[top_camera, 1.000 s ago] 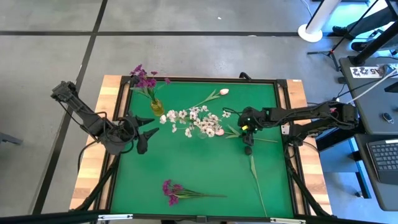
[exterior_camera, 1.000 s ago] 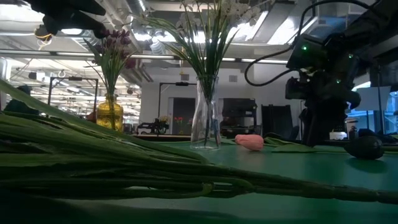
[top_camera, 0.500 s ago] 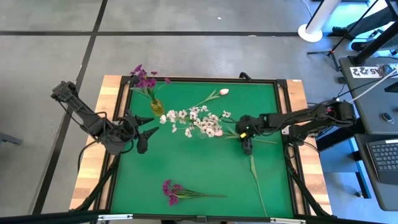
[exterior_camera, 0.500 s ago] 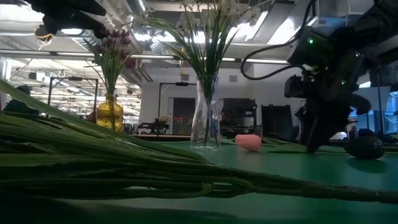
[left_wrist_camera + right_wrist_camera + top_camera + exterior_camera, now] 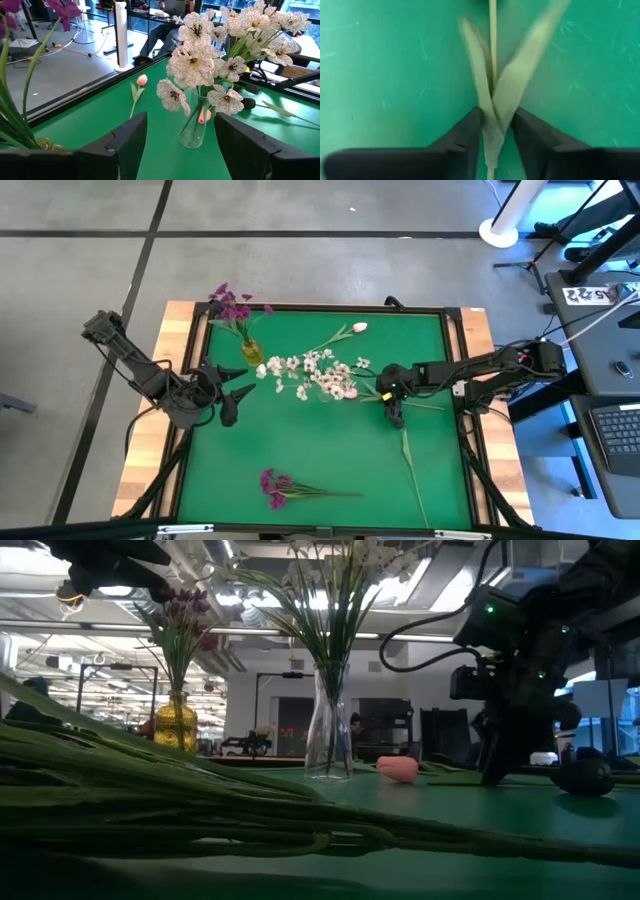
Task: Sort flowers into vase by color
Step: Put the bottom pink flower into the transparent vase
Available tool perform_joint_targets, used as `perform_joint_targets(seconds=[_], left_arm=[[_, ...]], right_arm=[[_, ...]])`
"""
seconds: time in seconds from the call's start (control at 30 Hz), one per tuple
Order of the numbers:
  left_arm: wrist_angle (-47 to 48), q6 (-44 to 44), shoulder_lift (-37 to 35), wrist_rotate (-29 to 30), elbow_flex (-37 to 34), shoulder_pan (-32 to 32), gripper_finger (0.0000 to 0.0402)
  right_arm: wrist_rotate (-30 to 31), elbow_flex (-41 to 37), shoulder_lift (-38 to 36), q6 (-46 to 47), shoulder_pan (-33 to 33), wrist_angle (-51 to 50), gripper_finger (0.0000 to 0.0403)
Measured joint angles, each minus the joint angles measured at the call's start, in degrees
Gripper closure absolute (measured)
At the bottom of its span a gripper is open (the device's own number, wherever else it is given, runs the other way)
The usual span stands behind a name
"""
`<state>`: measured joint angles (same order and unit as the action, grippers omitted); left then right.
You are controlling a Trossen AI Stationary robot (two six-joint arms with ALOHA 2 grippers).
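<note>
White flowers point(image 5: 312, 375) fill the clear vase point(image 5: 330, 735), purple ones point(image 5: 232, 307) the yellow vase point(image 5: 252, 352). On the bench point(image 5: 320, 450) remain a pink bud point(image 5: 358, 327), a purple stem point(image 5: 280, 486) and a leafy stem point(image 5: 492, 90), which the right claw point(image 5: 494, 131) is pinching; the left claw point(image 5: 232, 395) waits open.

Open green mat point(image 5: 300, 440) lay between the clear vase of white flowers point(image 5: 318, 377) and the purple stem point(image 5: 290, 488) near the front edge.

The floor point(image 5: 330, 265) is grey with dark lines across it. A white pole base point(image 5: 498, 230) stands at 1 o'clock, and a desk with a keyboard point(image 5: 618, 430) sits at 3 o'clock. Long ceiling lights point(image 5: 440, 585) shine in the big room behind.
</note>
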<state>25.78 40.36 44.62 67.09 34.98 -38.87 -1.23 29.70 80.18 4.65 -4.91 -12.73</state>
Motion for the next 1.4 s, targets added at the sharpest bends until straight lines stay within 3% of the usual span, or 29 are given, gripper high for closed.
perform_joint_targets(seconds=[0.2,0.47,0.73,0.87,0.97,1.1,1.2,1.4], left_arm=[[-0.03,0.02,0.00,-0.02,0.00,0.00,0.0175],[-0.15,0.04,-0.01,-0.05,-0.01,0.00,0.0175],[-0.91,0.04,0.00,-0.42,-0.02,0.02,0.0175],[-0.98,0.04,0.00,-0.44,-0.02,0.02,0.0175],[-1.03,0.04,-0.02,-0.44,-0.02,0.02,0.0175],[-1.07,0.03,-0.02,-0.40,-0.02,0.02,0.0175],[-1.09,0.02,0.00,-0.17,-0.02,0.02,0.0175],[-1.11,0.02,-0.02,-0.15,-0.02,0.02,0.0175]], right_arm=[[0.44,2.30,0.18,-0.62,-0.02,-2.47,0.0391],[7.61,8.06,-2.55,-0.68,-0.10,-9.90,0.0394],[14.77,10.72,-15.46,-1.56,-6.63,-13.23,0.0398],[15.76,10.81,-22.83,-2.23,-11.94,-10.02,0.0397],[11.97,10.81,-27.48,-3.30,-15.47,-4.27,0.0400],[1.34,10.83,-31.23,-2.35,-18.16,11.27,0.0400],[-6.64,10.90,-31.38,-1.41,-18.36,24.45,0.0401],[-16.28,10.64,-26.20,1.16,-18.34,46.14,0.0401]])
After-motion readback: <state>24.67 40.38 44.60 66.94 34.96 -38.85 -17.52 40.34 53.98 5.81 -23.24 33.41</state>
